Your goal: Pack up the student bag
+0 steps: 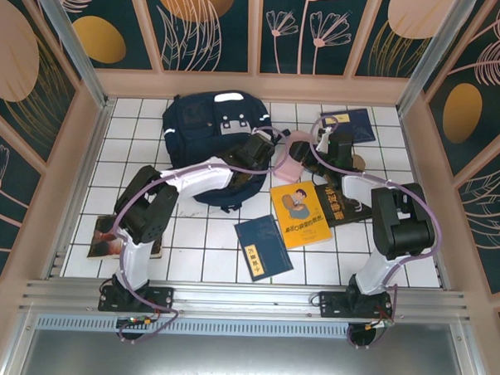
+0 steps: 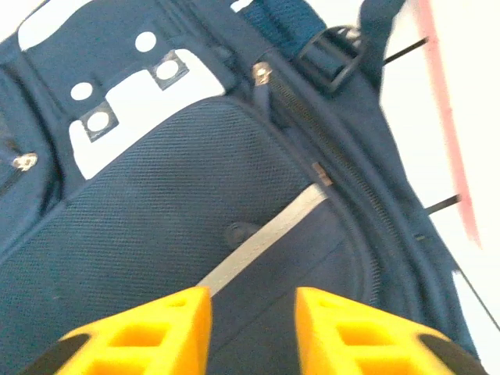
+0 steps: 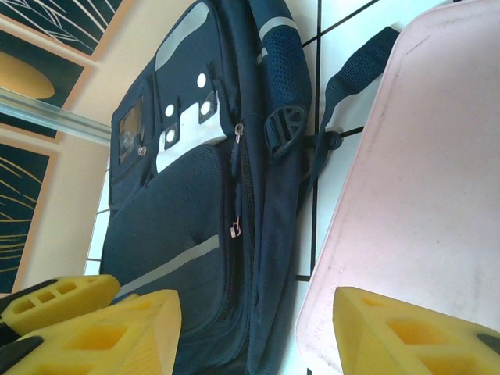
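Note:
The student bag [image 1: 209, 126] lies flat at the back of the table, navy with white-grey patches. My left gripper [image 1: 256, 154] hovers over its right side. In the left wrist view the yellow fingers [image 2: 160, 328] stand apart above the bag's mesh front pocket [image 2: 172, 203] and its grey stripe [image 2: 266, 234], with nothing between them. My right gripper [image 1: 296, 153] sits just right of the bag. It is open, with the bag's zipped side [image 3: 234, 226] near one finger and a flat pink item [image 3: 422, 187] near the other. A zipper pull [image 3: 233, 228] hangs on the bag's side.
A yellow book [image 1: 299, 213], a navy book [image 1: 262, 247] and a dark book with yellow lettering [image 1: 346, 202] lie in front of the bag. Another navy book [image 1: 351, 125] is at the back right. A brown-covered book [image 1: 108, 236] lies at the left. Walls enclose the table.

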You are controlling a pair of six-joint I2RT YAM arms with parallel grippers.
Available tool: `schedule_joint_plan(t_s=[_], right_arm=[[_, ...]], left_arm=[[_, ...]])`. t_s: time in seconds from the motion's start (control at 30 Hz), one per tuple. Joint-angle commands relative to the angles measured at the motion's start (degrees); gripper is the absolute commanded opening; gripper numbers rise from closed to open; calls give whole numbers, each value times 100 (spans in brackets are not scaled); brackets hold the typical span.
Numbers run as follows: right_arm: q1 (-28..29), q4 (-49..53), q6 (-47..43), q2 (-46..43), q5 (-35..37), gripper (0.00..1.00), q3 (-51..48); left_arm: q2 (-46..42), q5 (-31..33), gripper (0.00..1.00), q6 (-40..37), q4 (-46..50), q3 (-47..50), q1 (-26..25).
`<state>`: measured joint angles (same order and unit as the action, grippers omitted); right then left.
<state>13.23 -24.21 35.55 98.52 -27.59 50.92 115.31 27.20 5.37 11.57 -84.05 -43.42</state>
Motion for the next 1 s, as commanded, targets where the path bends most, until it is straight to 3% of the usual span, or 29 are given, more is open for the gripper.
schedule_joint_plan(t_s=[0.0, 0.1, 0.3, 0.77, 0.9, 0.97], right_arm=[[4, -103, 22, -215, -111, 56, -20], [-14, -92, 0, -272, -88, 56, -55], [-20, -93, -6, -265, -90, 56, -55], [-31, -119, 22, -213, -106, 57, -56], [-31, -132, 31, -198, -110, 57, -58], [-27, -136, 31, -193, -115, 57, -56]], left_arm=[[393, -532, 48, 33, 345, -450, 21], [809, -697, 55, 157, 690, -939, 95], [1163, -787, 54, 351, 951, -1449, 244], [1800, 128, 48, 421, 1545, -1825, 262], [1898, 313, 24, 427, 1638, -1817, 263], [1894, 310, 0, 461, 1637, -1833, 256]])
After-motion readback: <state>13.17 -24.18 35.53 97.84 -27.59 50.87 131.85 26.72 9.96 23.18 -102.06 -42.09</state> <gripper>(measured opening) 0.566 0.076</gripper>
